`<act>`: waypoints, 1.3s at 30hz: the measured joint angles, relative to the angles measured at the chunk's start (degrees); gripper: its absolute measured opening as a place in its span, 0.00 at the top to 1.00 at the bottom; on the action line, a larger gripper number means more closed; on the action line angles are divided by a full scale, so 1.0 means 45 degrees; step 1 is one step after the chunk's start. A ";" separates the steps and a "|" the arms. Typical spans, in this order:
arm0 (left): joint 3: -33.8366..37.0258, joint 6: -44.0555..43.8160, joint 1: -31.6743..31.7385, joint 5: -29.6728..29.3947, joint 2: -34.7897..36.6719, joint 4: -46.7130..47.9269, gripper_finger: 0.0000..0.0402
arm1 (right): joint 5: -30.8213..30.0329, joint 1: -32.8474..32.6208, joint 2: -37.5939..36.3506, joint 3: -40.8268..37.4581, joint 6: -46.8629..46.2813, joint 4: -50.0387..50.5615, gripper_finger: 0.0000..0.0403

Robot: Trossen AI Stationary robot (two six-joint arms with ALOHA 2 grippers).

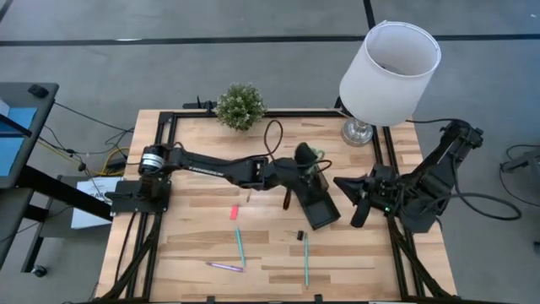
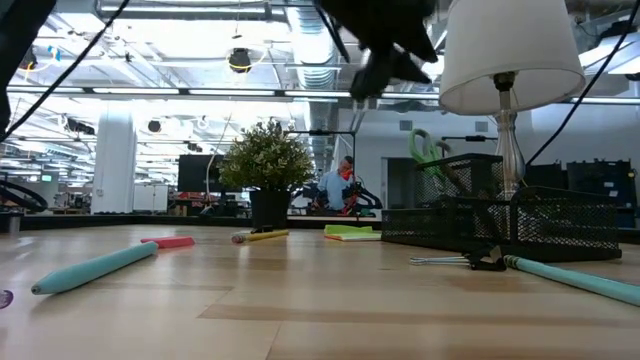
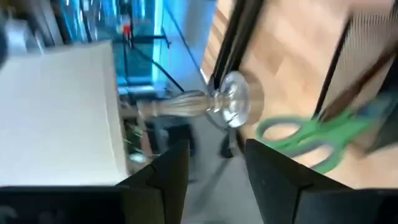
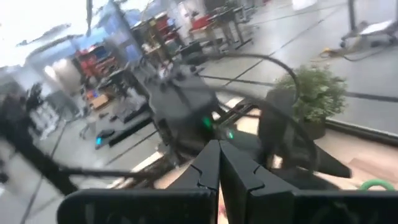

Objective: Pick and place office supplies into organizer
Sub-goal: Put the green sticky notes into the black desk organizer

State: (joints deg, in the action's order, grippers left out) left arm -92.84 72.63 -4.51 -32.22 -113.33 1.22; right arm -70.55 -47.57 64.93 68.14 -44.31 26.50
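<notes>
Pale wooden table, smooth planks, bearing everything. White drum-shaded lamp on a shiny metal foot, just behind the organizer: black wire mesh, boxy, rigid, light enough to slide if knocked. Left gripper directly above the organizer, fingers parted with nothing between them. Right gripper waiting beside the organizer on its lamp-ward side, fingers pressed together, empty. Green-handled scissors apparently standing handles-up in the organizer's taller cup, clear of the parted fingers; hard plastic loops, stiff steel blades, top-heavy, best taken across the loops. Well apart from the organizer toward the table's front edge: a teal pen, slim, smooth, rigid, likely to roll, so pinch mid-barrel across the width; a purple pen, same handling. Nearer the organizer: another teal pen; a pink eraser, small rubbery block, grippy and forgiving, and a tiny black clip, hard, slippery, easy to flick away, needing a centred, low pinch.
</notes>
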 joint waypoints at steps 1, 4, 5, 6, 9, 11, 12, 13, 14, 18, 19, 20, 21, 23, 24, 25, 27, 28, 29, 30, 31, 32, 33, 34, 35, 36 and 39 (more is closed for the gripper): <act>-0.0004 -0.1246 -0.0137 0.0047 0.0235 0.0462 0.63 | 0.0240 -0.0094 0.0000 0.0000 0.0415 0.0025 1.00; -0.0004 -0.5694 -0.0434 0.0751 0.1024 0.2530 0.64 | 0.1382 -0.0377 0.0008 0.0000 0.2040 0.0473 1.00; -0.0004 -0.7298 -0.0479 0.1114 0.1316 0.3289 0.64 | 0.1766 -0.0431 0.0067 0.0000 0.2440 0.0715 1.00; -0.0004 -0.8925 -0.0500 0.1519 0.1615 0.4192 0.64 | 0.2012 -0.0413 0.0160 0.0000 0.2723 0.0893 1.00; -0.0004 -1.2856 -0.0414 0.2567 0.2397 0.6693 0.64 | 0.2144 -0.0325 0.0360 -0.0009 0.3253 0.1610 1.00; -0.0004 -1.4490 -0.0338 0.2709 0.2848 0.8464 0.64 | 0.2106 -0.0167 0.0387 -0.0006 0.3582 0.1894 1.00; -0.0004 -1.5134 -0.0308 0.2615 0.3017 0.9226 0.64 | 0.2139 -0.0031 0.0400 -0.0005 0.3696 0.2002 1.00; -0.0004 -1.5707 -0.0282 0.2442 0.3189 1.0055 0.64 | 0.2258 0.0154 0.0408 -0.0009 0.3875 0.2022 1.00; -0.0004 -1.6232 -0.0268 0.2262 0.3348 1.0890 0.64 | 0.2472 0.0422 0.0408 -0.0008 0.4147 0.2008 1.00; -0.0004 -1.8414 -0.0268 0.2005 0.3916 1.2793 0.64 | 0.3789 0.1901 0.0408 -0.0005 0.6093 0.1935 1.00; -0.0004 -1.8871 -0.0268 0.2090 0.4052 1.2979 0.64 | 0.4267 0.2337 0.0405 -0.0005 0.6711 0.1829 1.00; -0.0004 -1.9312 -0.0281 0.2246 0.4180 1.3069 0.64 | 0.4899 0.2773 0.0403 -0.0005 0.7283 0.1696 1.00; -0.0004 -1.9694 -0.0315 0.2420 0.4282 1.3167 0.64 | 0.5729 0.3261 0.0403 -0.0005 0.7779 0.1563 1.00; -0.0004 -2.0445 -0.0422 0.2612 0.4447 1.3315 0.64 | 0.7707 0.4209 0.0408 -0.0005 0.8509 0.1336 1.00; -0.0004 -2.0733 -0.0452 0.2641 0.4495 1.3357 0.64 | 0.8604 0.4651 0.0408 -0.0005 0.8751 0.1313 0.99; -0.0004 -2.0954 -0.0510 0.2645 0.4544 1.3465 0.64 | 0.9322 0.5022 0.0412 -0.0005 0.8939 0.1299 0.98; -0.0004 -2.1257 -0.0581 0.2486 0.4583 1.3882 0.64 | 1.0244 0.5634 0.0515 -0.0005 0.9321 0.1245 0.95; -0.0004 -2.1385 -0.0603 0.2313 0.4597 1.4209 0.64 | 1.0455 0.5865 0.0608 -0.0005 0.9578 0.1191 0.93; -0.0004 -2.1498 -0.0629 0.2165 0.4623 1.4614 0.64 | 1.0672 0.6057 0.0680 -0.0005 0.9909 0.1155 0.91; 0.0001 -2.1609 -0.0655 0.2055 0.4655 1.5035 0.64 | 1.0918 0.6213 0.0758 -0.0005 1.0277 0.1143 0.89; 0.0001 -2.1695 -0.0652 0.1995 0.4692 1.5342 0.64 | 1.1223 0.6351 0.0878 0.0000 1.0627 0.1036 0.86; -0.0002 -2.1819 -0.0652 0.1965 0.4728 1.5564 0.64 | 1.1553 0.6523 0.1026 0.0015 1.1016 0.0931 0.84; 0.0001 -2.1960 -0.0652 0.1965 0.4768 1.5823 0.64 | 1.1879 0.6675 0.1209 0.0015 1.1341 0.0915 0.82; 0.0001 -2.2031 -0.0656 0.1969 0.4794 1.6010 0.64 | 1.2159 0.6818 0.1447 0.0010 1.1584 0.0918 0.80; 0.0001 -2.2083 -0.0661 0.1970 0.4824 1.6030 0.64 | 1.2339 0.6972 0.1690 0.0010 1.1770 0.0858 0.78; 0.0001 -2.2088 -0.0690 0.1977 0.4874 1.6021 0.64 | 1.2350 0.7134 0.1924 0.0010 1.1915 0.0805 0.77; 0.0001 -2.2011 -0.0792 0.1975 0.5034 1.6089 0.64 | 1.2309 0.7905 0.2715 0.0010 1.1953 0.0205 0.72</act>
State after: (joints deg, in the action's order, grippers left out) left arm -92.84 -26.42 -8.07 -23.33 -90.68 73.63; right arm -15.16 -12.00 77.15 68.18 9.48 27.42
